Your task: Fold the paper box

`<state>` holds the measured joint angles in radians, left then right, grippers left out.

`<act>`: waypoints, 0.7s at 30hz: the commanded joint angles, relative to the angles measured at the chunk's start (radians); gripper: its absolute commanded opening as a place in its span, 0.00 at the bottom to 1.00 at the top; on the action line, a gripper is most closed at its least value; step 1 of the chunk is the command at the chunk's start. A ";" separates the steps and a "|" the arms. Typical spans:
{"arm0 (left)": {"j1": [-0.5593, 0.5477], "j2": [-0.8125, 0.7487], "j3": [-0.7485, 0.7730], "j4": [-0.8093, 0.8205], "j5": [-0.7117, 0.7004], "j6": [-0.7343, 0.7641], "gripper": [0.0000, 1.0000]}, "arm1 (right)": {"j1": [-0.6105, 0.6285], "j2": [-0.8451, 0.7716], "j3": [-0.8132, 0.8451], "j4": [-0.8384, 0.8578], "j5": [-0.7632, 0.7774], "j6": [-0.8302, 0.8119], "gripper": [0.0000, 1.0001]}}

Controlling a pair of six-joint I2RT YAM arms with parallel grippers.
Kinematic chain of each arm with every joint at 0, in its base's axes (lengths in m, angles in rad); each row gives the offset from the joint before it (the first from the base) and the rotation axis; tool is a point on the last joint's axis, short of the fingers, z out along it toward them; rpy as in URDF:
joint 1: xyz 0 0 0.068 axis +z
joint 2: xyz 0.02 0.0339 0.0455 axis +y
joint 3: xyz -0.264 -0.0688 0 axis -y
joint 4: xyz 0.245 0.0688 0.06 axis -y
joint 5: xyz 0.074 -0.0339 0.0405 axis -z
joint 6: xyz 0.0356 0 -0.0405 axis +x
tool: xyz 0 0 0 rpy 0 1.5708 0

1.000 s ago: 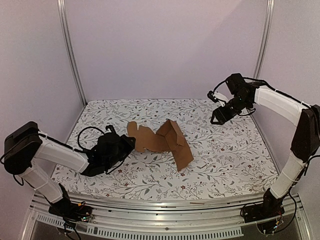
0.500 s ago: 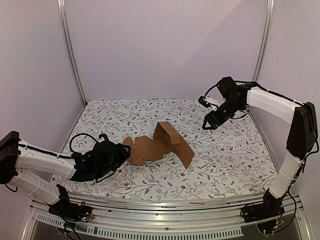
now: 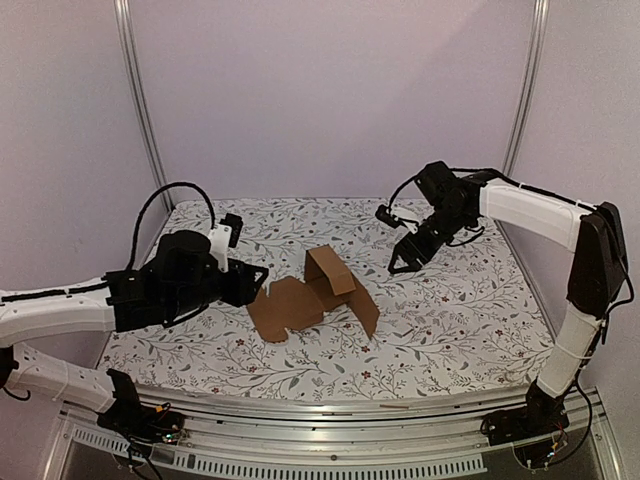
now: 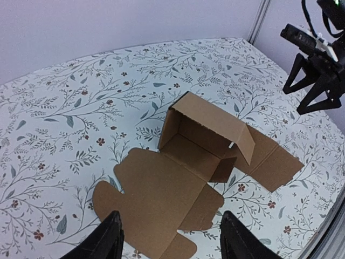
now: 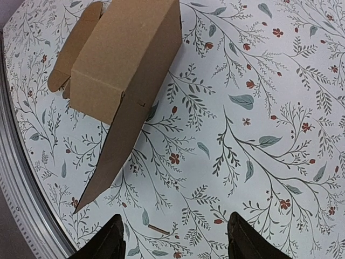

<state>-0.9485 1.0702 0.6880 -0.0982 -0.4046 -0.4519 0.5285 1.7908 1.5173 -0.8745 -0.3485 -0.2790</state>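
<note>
Partly folded paper box (image 3: 318,293) shown lying on floral worktop (image 3: 460,310). Near box, left gripper (image 3: 256,281) held with jaws apart; beyond box, right gripper (image 3: 401,263) raised, jaws apart.

Plain pale lilac walls (image 3: 330,90) close in the space. A white cloth (image 3: 470,310) printed with leaves and small red flowers lies flat between them. Metal posts (image 3: 140,110) stand at the back corners, and a metal rail (image 3: 330,412) runs along the near edge.
</note>
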 commanded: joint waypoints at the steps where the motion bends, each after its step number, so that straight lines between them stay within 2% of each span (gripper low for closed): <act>1: 0.212 0.189 0.046 0.131 0.468 0.345 0.59 | 0.031 0.005 -0.032 -0.017 -0.039 -0.089 0.63; 4: 0.275 0.379 0.168 0.165 0.591 0.411 0.54 | 0.036 -0.012 -0.055 -0.034 -0.054 -0.131 0.63; 11: 0.335 0.737 0.394 0.208 0.703 0.519 0.50 | 0.071 -0.030 -0.129 -0.056 -0.014 -0.177 0.62; 21: 0.390 0.970 0.552 0.298 0.822 0.486 0.42 | 0.136 -0.027 -0.195 -0.050 -0.004 -0.195 0.62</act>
<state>-0.5819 1.9942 1.1805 0.1612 0.3305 0.0437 0.6548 1.7878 1.3323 -0.9203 -0.3500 -0.4561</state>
